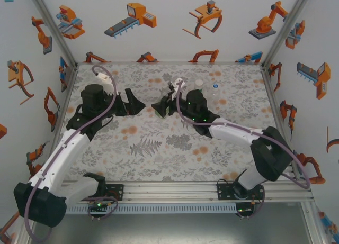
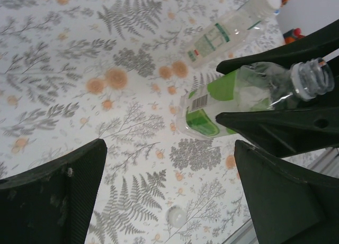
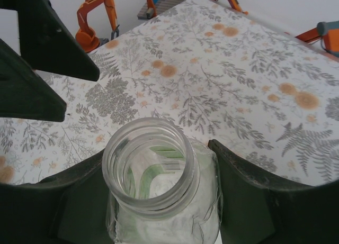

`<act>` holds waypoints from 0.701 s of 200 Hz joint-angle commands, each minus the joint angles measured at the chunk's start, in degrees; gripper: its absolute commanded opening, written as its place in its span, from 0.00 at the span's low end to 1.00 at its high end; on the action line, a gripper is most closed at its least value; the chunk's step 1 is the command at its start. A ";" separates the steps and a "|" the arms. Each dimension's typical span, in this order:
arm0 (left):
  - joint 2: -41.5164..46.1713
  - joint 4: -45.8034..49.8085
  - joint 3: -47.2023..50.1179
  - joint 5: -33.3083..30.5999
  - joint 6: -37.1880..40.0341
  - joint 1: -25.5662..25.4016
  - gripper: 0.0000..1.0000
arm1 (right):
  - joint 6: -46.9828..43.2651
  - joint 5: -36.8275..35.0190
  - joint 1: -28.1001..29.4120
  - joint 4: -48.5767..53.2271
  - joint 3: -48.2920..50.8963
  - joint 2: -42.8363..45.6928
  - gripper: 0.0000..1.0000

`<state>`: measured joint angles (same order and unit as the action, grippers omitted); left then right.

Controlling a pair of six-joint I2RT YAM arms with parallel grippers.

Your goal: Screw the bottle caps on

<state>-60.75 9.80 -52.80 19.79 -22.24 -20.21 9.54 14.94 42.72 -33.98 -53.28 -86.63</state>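
Right gripper [image 2: 220, 93] clamped on clear plastic bottle with green label [image 3: 151, 172] at table centre, threaded neck uncapped. Left gripper [image 2: 169, 148] fingers apart, facing it. Small round white plastic cap [image 2: 176, 217] lies on floral tabletop [image 2: 63, 64].

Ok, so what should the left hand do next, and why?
Probably bring the left hand to the bottle held by the right hand, then close on it. The right hand grips the bottle, whose threaded neck is bare, and the left hand is open and empty.
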 commanded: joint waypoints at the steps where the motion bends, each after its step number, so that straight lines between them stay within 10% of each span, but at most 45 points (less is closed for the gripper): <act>1: -0.77 -11.62 1.60 8.56 -0.55 -0.13 1.00 | -2.14 6.43 -1.87 9.27 -3.05 4.63 0.43; 77: -0.68 -35.18 5.14 18.71 9.55 -5.98 0.98 | -2.76 20.91 -4.49 24.07 -14.04 13.21 0.42; 140: 0.28 -49.37 4.42 26.57 5.98 -8.10 0.97 | 6.82 28.26 -4.49 15.13 -19.83 15.30 0.42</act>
<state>-61.91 -30.22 -47.97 42.00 -15.49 -27.40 10.81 37.43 38.37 -12.67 -70.04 -72.05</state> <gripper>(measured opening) 0.974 0.558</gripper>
